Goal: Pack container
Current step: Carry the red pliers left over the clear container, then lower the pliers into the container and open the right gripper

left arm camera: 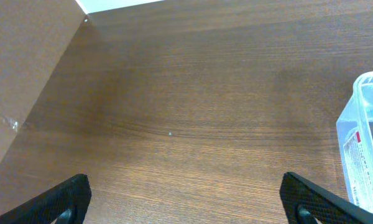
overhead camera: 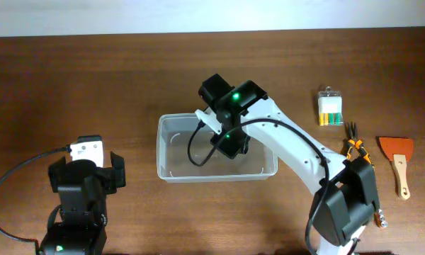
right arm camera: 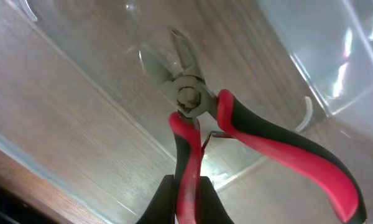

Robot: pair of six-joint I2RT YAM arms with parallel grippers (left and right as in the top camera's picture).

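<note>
Red-handled cutters (right arm camera: pixel 193 106) hang closest to us, one handle pinched in our right gripper (right arm camera: pixel 188 193) over the clear container (overhead camera: pixel 163 152) at the centre of the table (overhead camera: pixel 71 85). Our left gripper (left arm camera: pixel 183 186), fingers spread, sits at its eight o'clock. A battery pack (overhead camera: pixel 330 108), pliers (overhead camera: pixel 352 145) and a scraper (overhead camera: pixel 399 159) lie toward three o'clock.

Red-handled pliers (right arm camera: pixel 189 99) in claw (right arm camera: pixel 186 200), over container (right arm camera: pixel 336 56)

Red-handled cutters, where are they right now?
In the right wrist view, the red-handled cutters are gripped by one handle in the right end effector, held over the container at mid-table.
</note>
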